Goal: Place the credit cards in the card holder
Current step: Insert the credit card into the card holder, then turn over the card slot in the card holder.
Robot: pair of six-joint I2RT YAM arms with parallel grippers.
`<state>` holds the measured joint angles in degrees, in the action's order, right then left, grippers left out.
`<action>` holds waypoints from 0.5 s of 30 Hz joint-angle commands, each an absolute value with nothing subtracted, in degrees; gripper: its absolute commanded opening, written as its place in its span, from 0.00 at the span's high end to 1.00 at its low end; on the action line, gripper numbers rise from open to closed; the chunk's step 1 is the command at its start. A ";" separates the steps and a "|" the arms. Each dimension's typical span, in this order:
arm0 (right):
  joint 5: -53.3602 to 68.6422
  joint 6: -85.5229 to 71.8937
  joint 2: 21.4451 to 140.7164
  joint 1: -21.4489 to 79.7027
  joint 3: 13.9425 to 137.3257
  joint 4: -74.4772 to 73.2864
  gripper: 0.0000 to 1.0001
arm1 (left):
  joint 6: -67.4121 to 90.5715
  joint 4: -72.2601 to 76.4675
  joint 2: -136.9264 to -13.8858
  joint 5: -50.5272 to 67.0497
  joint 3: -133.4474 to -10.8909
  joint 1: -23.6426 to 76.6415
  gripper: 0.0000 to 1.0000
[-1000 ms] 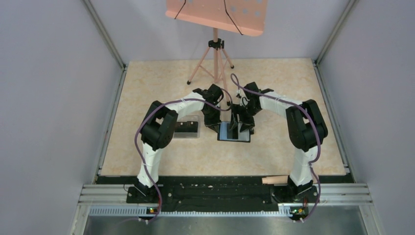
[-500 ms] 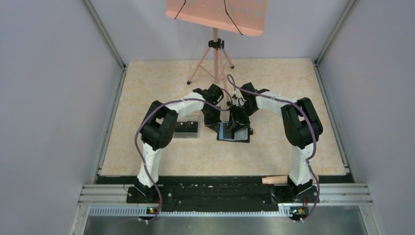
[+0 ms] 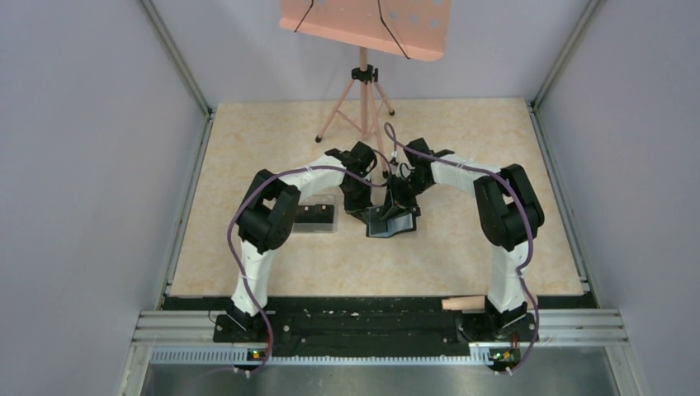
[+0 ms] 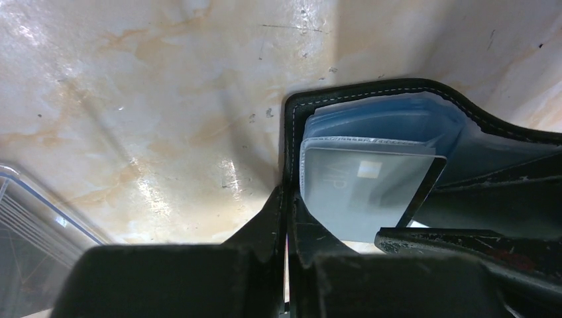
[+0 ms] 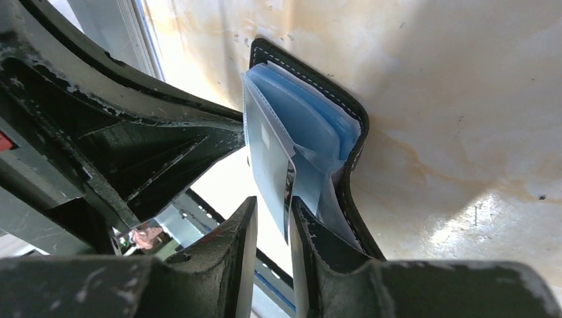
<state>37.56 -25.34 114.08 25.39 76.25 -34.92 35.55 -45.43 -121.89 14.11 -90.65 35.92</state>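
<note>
The card holder is a black wallet with bluish inner pockets, standing partly open on the table between both arms. My left gripper is shut on the card holder's black stitched edge. One of the credit cards sits partway in a bluish pocket, its lower part sticking out. My right gripper has narrow jaws on either side of that card's free corner. A gap still shows on the card's left side. The card holder's cover curves up to the right of the card.
A clear plastic box lies just left of the left arm's wrist, its corner also in the left wrist view. A pink music stand on a tripod stands at the back. A wooden piece lies by the right arm's base.
The right gripper has moved left over the card holder and its jaws have narrowed around the card. The holder's right half has come up. The left gripper has stayed put.
</note>
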 commanded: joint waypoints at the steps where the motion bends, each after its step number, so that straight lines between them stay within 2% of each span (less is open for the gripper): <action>1: 35.66 -24.38 113.36 26.94 78.91 -35.22 0.74 | 34.68 -45.88 -121.27 12.75 -90.70 36.61 0.98; 6: 31.49 -22.08 111.32 26.89 79.35 -38.14 0.55 | 34.18 -45.35 -116.71 10.69 -90.08 36.59 0.75; 9: 29.71 -20.94 110.62 26.92 79.22 -39.58 0.48 | 34.40 -44.65 -114.95 11.20 -89.59 36.49 0.66; 12: 28.39 -19.91 110.24 26.90 79.24 -40.56 0.48 | 35.17 -43.19 -114.08 13.36 -88.82 36.43 0.65; 15: 27.64 -19.38 109.96 26.89 79.57 -41.31 0.53 | 36.13 -40.40 -113.59 16.39 -87.68 36.17 0.64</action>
<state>30.22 -21.45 113.32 26.04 76.97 -39.44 34.96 -44.42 -117.32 12.97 -89.08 36.32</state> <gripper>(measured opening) 0.504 0.354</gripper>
